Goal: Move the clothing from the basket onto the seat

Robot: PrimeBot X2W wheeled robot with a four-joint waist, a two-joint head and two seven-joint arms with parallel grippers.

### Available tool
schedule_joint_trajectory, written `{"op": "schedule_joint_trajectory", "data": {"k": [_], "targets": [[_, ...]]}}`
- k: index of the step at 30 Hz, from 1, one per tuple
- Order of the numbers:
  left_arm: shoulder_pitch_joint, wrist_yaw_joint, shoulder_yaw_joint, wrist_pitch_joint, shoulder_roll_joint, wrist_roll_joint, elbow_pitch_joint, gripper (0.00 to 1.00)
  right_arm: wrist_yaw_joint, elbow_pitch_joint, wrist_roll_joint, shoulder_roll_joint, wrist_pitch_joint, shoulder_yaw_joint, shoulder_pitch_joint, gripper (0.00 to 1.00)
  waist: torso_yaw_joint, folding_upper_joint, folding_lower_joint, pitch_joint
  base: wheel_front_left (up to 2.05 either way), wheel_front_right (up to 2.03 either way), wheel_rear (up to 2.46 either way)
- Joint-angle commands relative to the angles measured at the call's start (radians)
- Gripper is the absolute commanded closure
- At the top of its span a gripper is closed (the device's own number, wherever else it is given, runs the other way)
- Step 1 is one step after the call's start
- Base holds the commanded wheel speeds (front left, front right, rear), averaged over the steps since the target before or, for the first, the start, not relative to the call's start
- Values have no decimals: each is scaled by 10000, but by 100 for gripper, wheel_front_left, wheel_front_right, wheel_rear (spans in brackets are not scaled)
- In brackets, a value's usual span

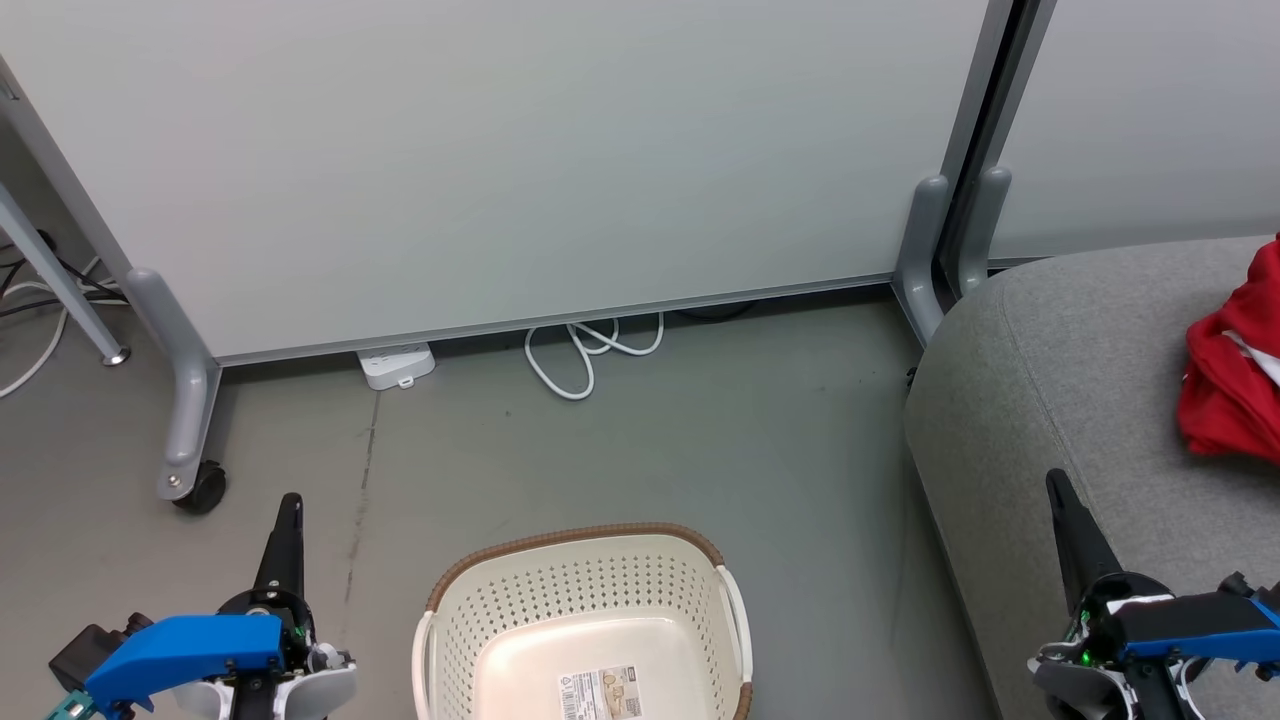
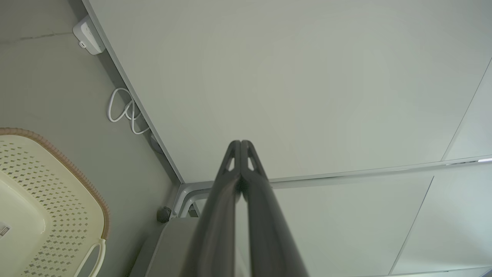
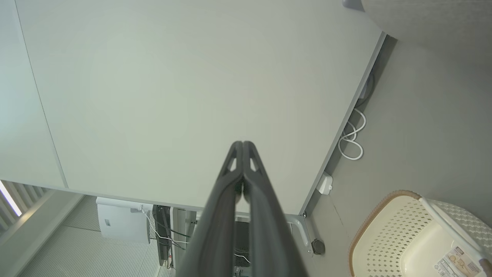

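Seemingly done: basket (image 1: 585,600) bare, clothing (image 1: 1230,380) on seat (image 1: 1050,380).
Clothing at 2 o'clock of right fingers (image 1: 1075,540), nearer than left fingers (image 1: 283,550); both pairs pressed together.

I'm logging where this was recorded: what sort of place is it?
Likely an office or lab, not a home: pale partition panels on grey castor legs, a white power strip on the grey floor, and a grey fabric sofa seat beside a cream perforated plastic laundry basket.
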Motion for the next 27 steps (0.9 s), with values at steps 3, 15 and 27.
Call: {"op": "schedule_joint_trajectory", "data": {"k": [3,15,27], "targets": [[-200,-26,108,104,-4,-323,-126,100,5,-66,395,-76,78,-36,-173,100,-19,0,-1,-1,0,0,0],[-251,-29,204,352,-10,-1157,-261,100,5,-74,1368,-81,208,-73,-224,100,-93,0,-1,-6,0,0,0],[-294,-32,269,494,-15,-1635,-344,100,5,-77,1927,-84,281,-92,-259,100,-143,0,-1,-9,0,0,0]]}}
